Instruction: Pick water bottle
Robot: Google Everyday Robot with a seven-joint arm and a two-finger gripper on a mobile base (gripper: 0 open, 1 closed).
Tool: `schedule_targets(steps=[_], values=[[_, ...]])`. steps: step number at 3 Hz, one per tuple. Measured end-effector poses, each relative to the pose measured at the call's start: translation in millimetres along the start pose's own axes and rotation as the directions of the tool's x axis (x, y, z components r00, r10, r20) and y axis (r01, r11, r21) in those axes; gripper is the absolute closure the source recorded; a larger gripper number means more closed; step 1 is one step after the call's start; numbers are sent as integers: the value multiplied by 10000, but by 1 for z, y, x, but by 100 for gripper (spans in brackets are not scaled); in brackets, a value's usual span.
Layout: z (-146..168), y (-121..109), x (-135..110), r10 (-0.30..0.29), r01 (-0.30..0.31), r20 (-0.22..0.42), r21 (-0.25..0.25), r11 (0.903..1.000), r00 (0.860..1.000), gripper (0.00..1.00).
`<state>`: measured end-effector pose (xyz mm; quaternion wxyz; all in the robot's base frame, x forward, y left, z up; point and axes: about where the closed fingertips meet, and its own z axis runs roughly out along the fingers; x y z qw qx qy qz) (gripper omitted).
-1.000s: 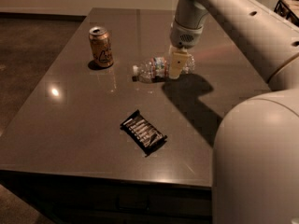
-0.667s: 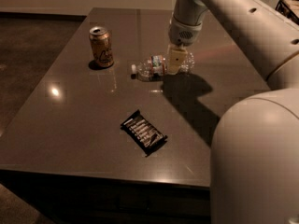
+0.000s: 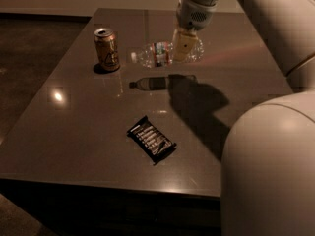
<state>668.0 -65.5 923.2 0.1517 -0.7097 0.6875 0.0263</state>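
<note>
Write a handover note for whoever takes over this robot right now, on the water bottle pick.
Gripper: above the far part of the table, shut on the water bottle, gripping toward its bottom end.
Water bottle: held on its side, cap pointing at the gold can, clear of the tabletop, with its shadow on the surface below.
Done: grasp made, bottle off the table.
Left: probably only to raise it. The grip is off-centre, so watch for tilting.
Nearby: the can stands upright, and a dark snack bar lies nearer the camera. Both are apart from the gripper.
</note>
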Motion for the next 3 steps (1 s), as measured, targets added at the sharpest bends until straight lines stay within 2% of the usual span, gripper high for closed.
schedule_targets(steps=[1,2,3], values=[[-32,2,-20,-437,426,681,179,9989,9967,100],[-58,3,-40,-855,799,1375,460,9957,9868,100],[-56,-7,-46,-868,755,1539,779,9941,9843,100]])
